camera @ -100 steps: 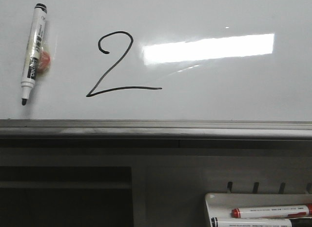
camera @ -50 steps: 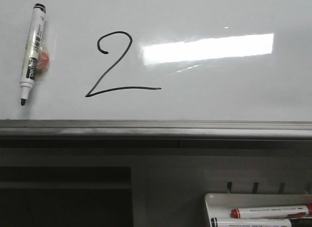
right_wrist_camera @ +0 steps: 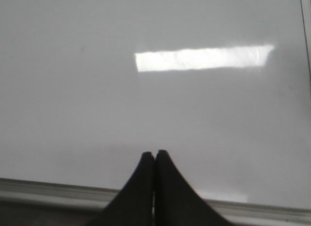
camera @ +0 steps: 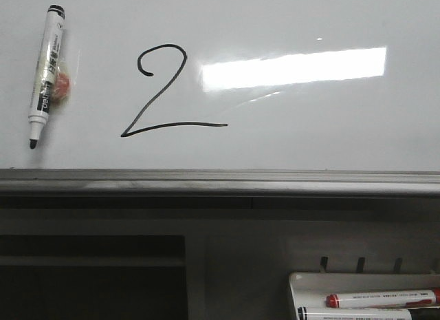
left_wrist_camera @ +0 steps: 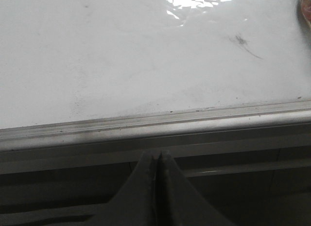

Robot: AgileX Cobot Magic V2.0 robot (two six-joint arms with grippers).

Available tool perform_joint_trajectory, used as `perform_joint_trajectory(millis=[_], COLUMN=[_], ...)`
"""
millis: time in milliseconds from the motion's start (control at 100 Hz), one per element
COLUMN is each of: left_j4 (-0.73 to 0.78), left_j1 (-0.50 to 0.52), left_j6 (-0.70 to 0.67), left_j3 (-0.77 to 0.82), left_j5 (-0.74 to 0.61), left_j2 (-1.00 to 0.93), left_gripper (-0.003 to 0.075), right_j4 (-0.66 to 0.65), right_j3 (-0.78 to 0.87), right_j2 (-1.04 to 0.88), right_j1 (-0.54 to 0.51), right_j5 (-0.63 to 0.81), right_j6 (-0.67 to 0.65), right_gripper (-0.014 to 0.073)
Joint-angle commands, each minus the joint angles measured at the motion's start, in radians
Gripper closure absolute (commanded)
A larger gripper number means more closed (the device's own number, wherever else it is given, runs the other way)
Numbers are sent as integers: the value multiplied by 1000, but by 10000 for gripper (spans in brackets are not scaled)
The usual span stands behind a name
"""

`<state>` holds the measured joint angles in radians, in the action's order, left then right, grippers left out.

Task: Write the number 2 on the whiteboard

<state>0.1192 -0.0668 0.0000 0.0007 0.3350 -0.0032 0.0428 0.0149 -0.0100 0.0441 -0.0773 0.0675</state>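
A black hand-drawn number 2 (camera: 165, 93) stands on the glossy whiteboard (camera: 309, 127), left of the bright light reflection. A black-capped marker (camera: 46, 76) sticks to the board at the far left, tip down, with a small red piece behind it. My left gripper (left_wrist_camera: 158, 154) is shut and empty, below the board's grey lower rim (left_wrist_camera: 155, 129). My right gripper (right_wrist_camera: 155, 153) is shut and empty, in front of bare whiteboard (right_wrist_camera: 146, 104) below the reflection. Neither gripper shows in the front view.
The grey metal rim (camera: 220, 181) runs under the board. A small white tray (camera: 309, 282) at the lower right holds a red-capped marker (camera: 381, 299) and a black-capped marker (camera: 354, 313). A dark recess (camera: 89, 279) lies at the lower left.
The view has shifted very slightly, so the 2 and the marker sit a hair to the left of where they were. Nothing else has changed.
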Motion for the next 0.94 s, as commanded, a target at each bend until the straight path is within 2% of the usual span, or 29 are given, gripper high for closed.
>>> perform_joint_trajectory(millis=[0, 250, 930], left_j4=[2, 2, 2], left_j1=[1, 1, 1], left_j6=[0, 0, 0], left_j3=[10, 10, 10], left_j5=[-57, -57, -57], left_j2=[-27, -27, -27], left_gripper=[741, 741, 741], right_j4=[9, 19, 23], right_j3=[25, 26, 26], right_j2=[-20, -20, -20], right_j1=[-24, -34, -34], right_j5=[3, -217, -217], right_j6=[-2, -3, -3], right_gripper=[665, 665, 665])
